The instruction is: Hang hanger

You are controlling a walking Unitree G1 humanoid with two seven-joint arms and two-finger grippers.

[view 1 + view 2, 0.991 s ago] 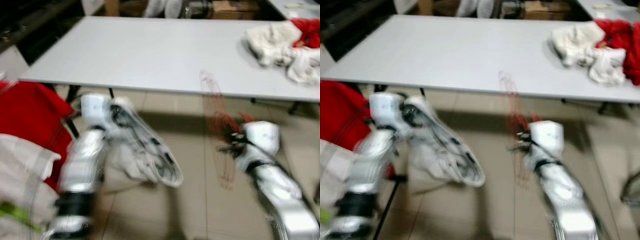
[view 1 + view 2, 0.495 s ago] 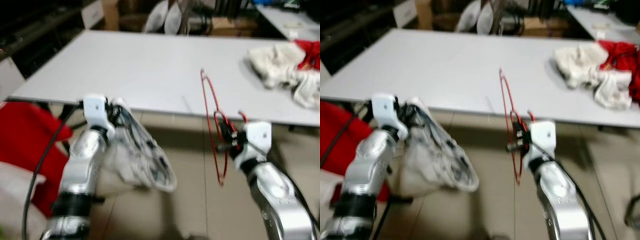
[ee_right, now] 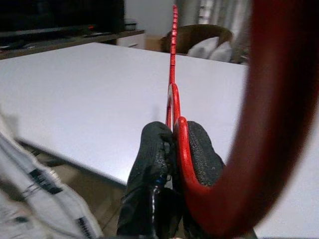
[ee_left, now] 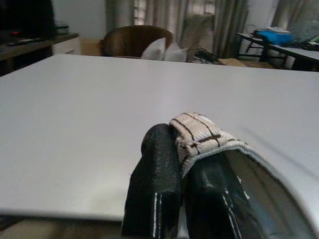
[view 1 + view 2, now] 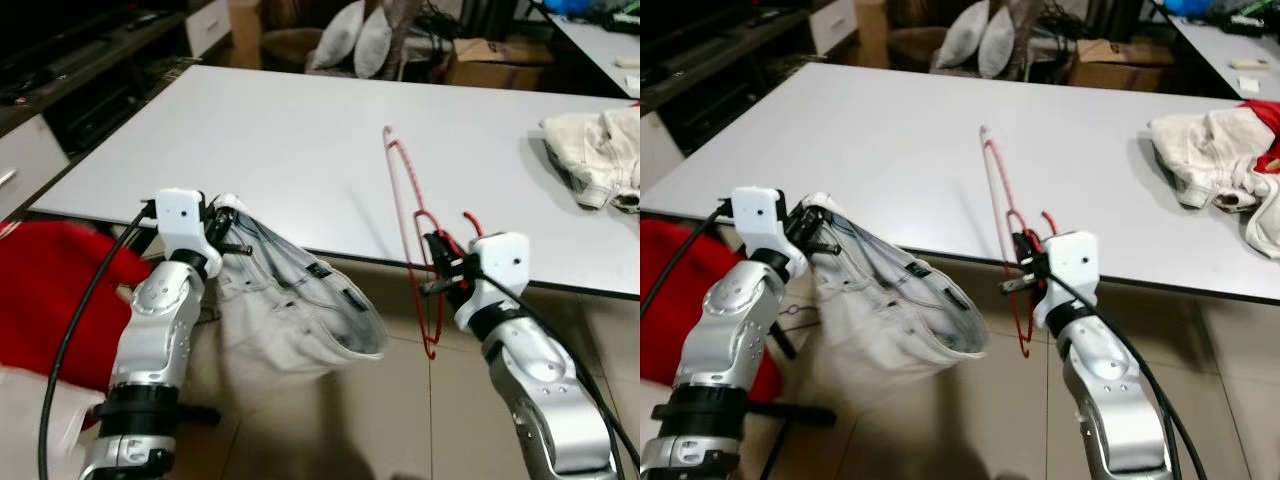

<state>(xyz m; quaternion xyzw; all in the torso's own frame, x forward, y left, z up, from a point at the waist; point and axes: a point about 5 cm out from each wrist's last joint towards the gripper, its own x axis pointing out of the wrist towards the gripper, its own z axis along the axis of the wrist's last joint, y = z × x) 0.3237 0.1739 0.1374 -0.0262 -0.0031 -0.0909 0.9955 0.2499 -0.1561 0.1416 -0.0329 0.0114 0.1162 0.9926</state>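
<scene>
Red cloth (image 5: 50, 290): low at far left, below the table's near-left corner; blurred.

Left gripper (image 4: 182, 167): in front of the table's near edge, toward its left corner. Both black fingers (image 4: 154, 184) are pinched tight on a striped, ribbed hem of the garment.

Pale garment (image 5: 300, 310): off-white, denim-like, hanging from the left gripper below the table's near edge, its opening sagging toward the right. A small dark label (image 5: 318, 270) sits inside the band; its writing is too small to read.

White table (image 5: 300, 130): large and flat, its near edge running across the view just behind both grippers.

Red hanger (image 5: 412, 240): thin wire, held on edge in front of the table's near edge, right of centre. Long axis close to upright, leaning slightly left at the top; the upper end rises past the table's edge, the lower end drops below the gripper. The hook curls up beside the gripper on its right.

Right gripper (image 3: 172, 149): fingers nearly together, clamped on the hanger's wire near its middle.

Pale clothes (image 5: 590, 155): heaped at the table's right edge.

Pillows (image 5: 360, 40): two light ones beyond the table's far edge.
</scene>
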